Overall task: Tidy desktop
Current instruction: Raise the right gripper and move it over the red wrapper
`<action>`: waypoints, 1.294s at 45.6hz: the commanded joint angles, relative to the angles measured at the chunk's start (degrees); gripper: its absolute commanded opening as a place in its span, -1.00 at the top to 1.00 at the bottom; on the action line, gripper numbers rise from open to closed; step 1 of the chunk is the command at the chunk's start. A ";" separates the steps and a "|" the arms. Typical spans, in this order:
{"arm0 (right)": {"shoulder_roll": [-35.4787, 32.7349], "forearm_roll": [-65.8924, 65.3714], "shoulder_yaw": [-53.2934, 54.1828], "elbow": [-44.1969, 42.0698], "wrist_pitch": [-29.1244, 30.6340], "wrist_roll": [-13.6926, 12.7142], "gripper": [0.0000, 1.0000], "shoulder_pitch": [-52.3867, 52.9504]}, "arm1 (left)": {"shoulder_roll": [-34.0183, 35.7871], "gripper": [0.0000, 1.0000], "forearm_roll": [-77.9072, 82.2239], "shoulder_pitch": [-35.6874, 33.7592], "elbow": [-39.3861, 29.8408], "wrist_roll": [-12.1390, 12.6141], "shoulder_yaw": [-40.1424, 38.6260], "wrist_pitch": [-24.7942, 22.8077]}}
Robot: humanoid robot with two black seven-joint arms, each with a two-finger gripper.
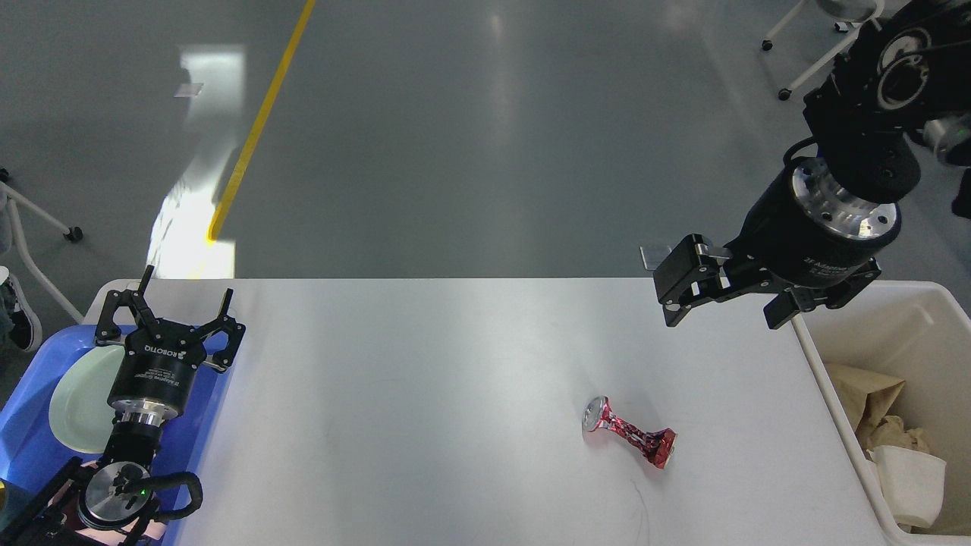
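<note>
Head view, single frame.

Worktop [425,394]: white, rounded corners, spanning most of the lower frame; grey floor [470,136] with a yellow line [258,121] beyond its far edge.

Crushed red can [628,435]: lying on its side on the worktop, right of centre, toward the near edge. Silver end facing left, waist pinched thin, flattened end to the right. Touching nothing else, well apart from both claws.

Left claw [180,303]: at the worktop's left edge, pointing away from the head, fingers spread wide, nothing between them. Positioned over the boundary between worktop and blue tray [30,447].

Blue tray: butted against the worktop's left side, carrying a pale green plate [80,402], partly hidden behind the left arm.

Right claw [724,299]: raised above the worktop's far right corner, pointing down and to the left. Fingers [679,277] apart, holding nothing. Well apart from the can, which lies nearer the head and slightly to the left.

Cream bin [834,409]: standing just beside the worktop's right edge. Contents: crumpled brown paper [868,398] and a white cup [906,485] lying toward the near end. Right arm's wrist hanging over the bin's far corner.

White chair legs on castors [804,64]: on the floor at the upper right, partly hidden by the right arm. Further white legs on castors [38,220] at the left edge.
</note>
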 commanded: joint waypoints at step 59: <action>7.40 67.12 3.08 -10.04 -32.17 -5.86 -0.61 -31.85 | -0.01 -0.93 0.00 0.00 0.00 0.00 0.00 0.06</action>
